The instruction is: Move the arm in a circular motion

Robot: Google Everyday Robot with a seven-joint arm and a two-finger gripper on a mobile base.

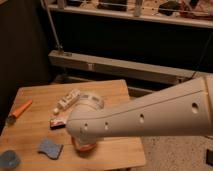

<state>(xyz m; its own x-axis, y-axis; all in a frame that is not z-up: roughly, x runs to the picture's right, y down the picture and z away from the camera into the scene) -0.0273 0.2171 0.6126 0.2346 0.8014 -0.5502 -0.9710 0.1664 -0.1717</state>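
The arm is a thick off-white tube with small dark holes. It reaches in from the right edge to a rounded joint over the wooden table. Past the joint a short round wrist segment points up and toward the back. The small white gripper sits below the joint, well above the bowl. It holds nothing that I can see.
On the table lie an orange-handled tool at the left, a red and white packet, a blue sponge and a blue round object. An orange bowl shows partly under the joint. A metal rack stands behind.
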